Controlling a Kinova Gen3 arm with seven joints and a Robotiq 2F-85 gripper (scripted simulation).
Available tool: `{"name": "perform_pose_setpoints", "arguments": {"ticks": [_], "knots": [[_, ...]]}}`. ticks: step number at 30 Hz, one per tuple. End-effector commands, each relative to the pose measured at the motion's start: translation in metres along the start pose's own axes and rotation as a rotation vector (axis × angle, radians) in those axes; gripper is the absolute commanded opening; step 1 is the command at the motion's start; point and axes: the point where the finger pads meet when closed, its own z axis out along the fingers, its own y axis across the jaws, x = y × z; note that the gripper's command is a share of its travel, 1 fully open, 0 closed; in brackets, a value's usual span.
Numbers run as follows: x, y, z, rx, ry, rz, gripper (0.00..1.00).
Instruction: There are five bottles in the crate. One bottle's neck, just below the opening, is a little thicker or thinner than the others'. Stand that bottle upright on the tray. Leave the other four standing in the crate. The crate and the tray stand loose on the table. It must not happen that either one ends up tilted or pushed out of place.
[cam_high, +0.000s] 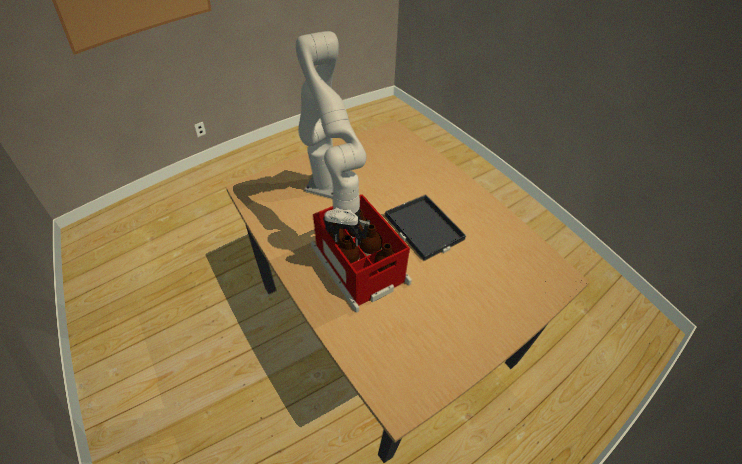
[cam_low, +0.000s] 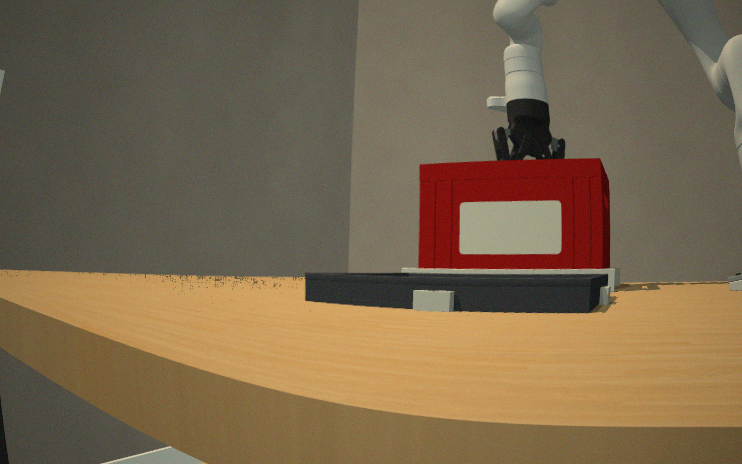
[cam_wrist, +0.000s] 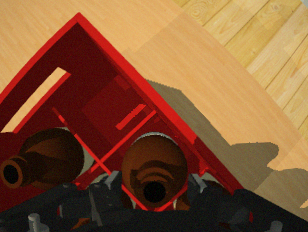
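The red crate (cam_high: 367, 287) (cam_low: 437, 218) (cam_wrist: 172, 121) stands on the table and holds brown bottles. In the wrist view one bottle (cam_wrist: 154, 162) is upright in a cell between the fingertips, its dark mouth facing the camera. Another bottle (cam_wrist: 52, 155) (cam_high: 372, 241) stands to its left. A third bottle (cam_high: 386, 251) is near the crate's handle end in the top view. The others are mostly hidden, and I cannot compare necks. My gripper (cam_wrist: 154, 183) (cam_low: 529, 155) is open, its fingers down inside the crate's top on both sides of the bottle without gripping it. The black tray (cam_high: 426, 224) (cam_low: 361, 291) holds no bottle.
Crate walls and thin red dividers (cam_wrist: 131, 135) surround the fingers. Pale blocks (cam_high: 382, 293) (cam_low: 433, 300) sit at the feet of the crate and the tray. The tray lies close beside the crate's long side. The table (cam_high: 465, 317) reaches past both.
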Motion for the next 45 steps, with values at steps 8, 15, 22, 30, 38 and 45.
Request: {"name": "perform_pose_setpoints", "arguments": {"ticks": [8, 15, 22, 30, 38, 45], "knots": [[0.0003, -0.0003, -0.0005, 0.001, 0.001, 0.0, 0.64], [0.0003, -0.0003, -0.0005, 0.001, 0.001, 0.0, 0.0], [0.0003, -0.0003, -0.0005, 0.001, 0.001, 0.0, 0.0], [0.0003, -0.0003, -0.0005, 0.001, 0.001, 0.0, 0.0], [0.0003, -0.0003, -0.0005, 0.001, 0.001, 0.0, 0.0], [0.0003, -0.0003, -0.0005, 0.001, 0.001, 0.0, 0.0]]}}
